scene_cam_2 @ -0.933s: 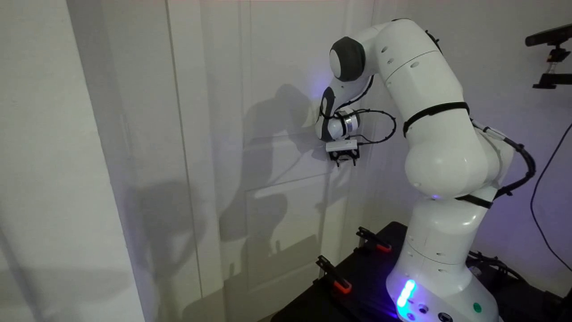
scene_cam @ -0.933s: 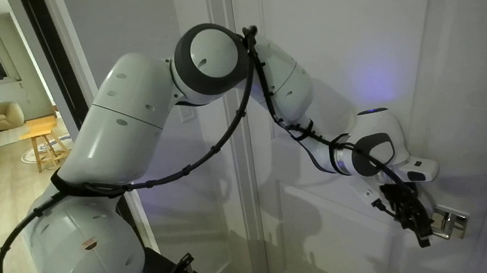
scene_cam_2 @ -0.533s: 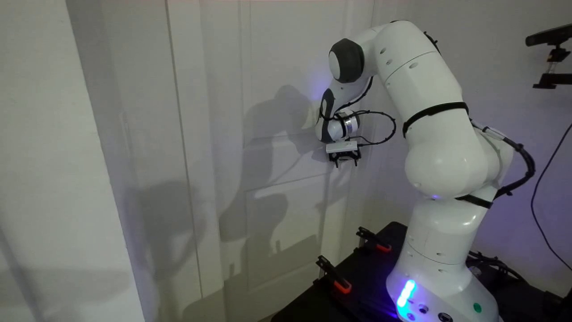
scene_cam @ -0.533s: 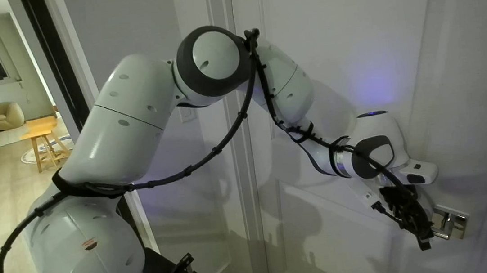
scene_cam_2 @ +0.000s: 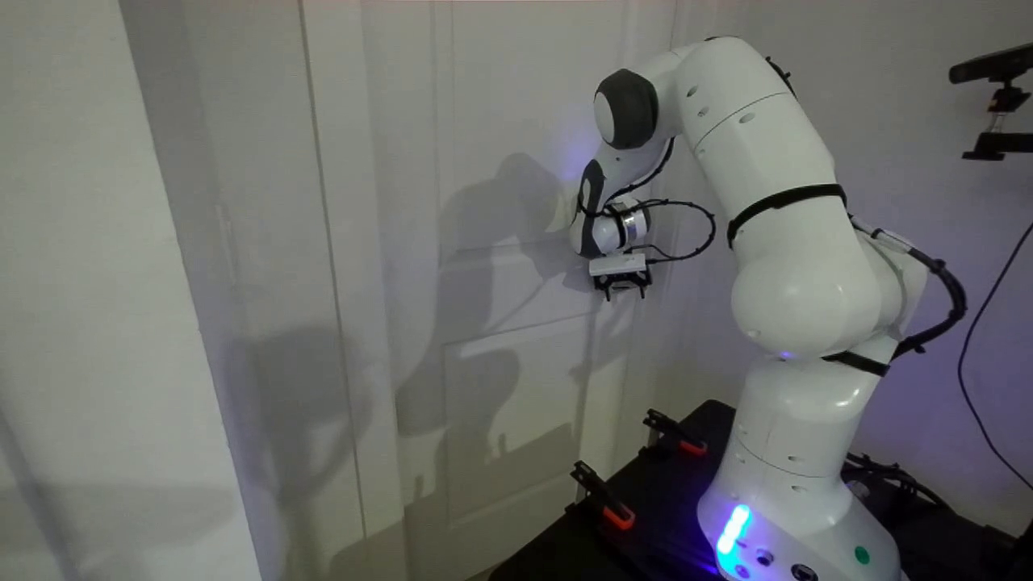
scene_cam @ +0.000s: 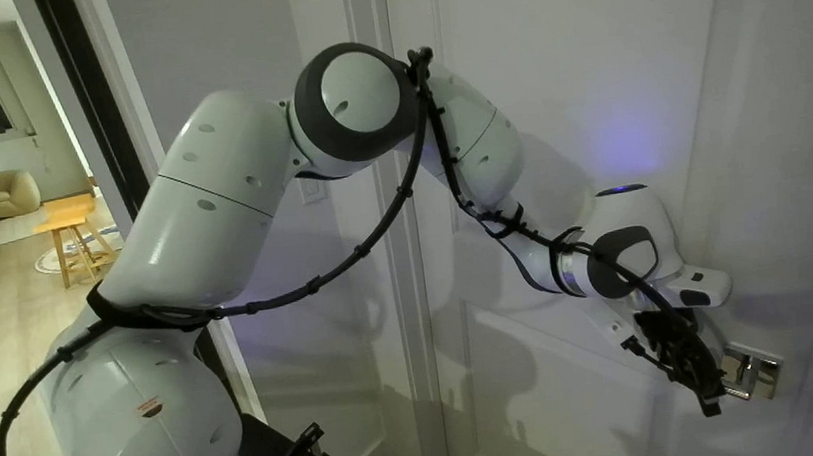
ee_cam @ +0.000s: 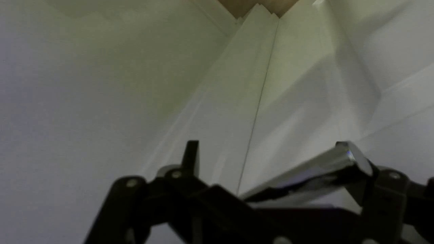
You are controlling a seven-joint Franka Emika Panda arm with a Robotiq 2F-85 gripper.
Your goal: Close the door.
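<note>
Claw spread wide at the silver lever handle | from where I stand, can't tell whether the two touch | white panelled door just behind, its edge close along the frame

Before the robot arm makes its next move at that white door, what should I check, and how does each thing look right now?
1. White door in its frame: ok as far as it shows; the wrist view has only a thin seam between them.
2. Latch caught: cannot tell; no view shows it.
3. Gripper open: ok; its jaws stand apart in an exterior view.
4. Gripper clear of the lever handle: cannot tell; they overlap in the wrist view.
5. Black cable fastened to the arm: ok; straps hold it, though it hangs loose between them.
</note>
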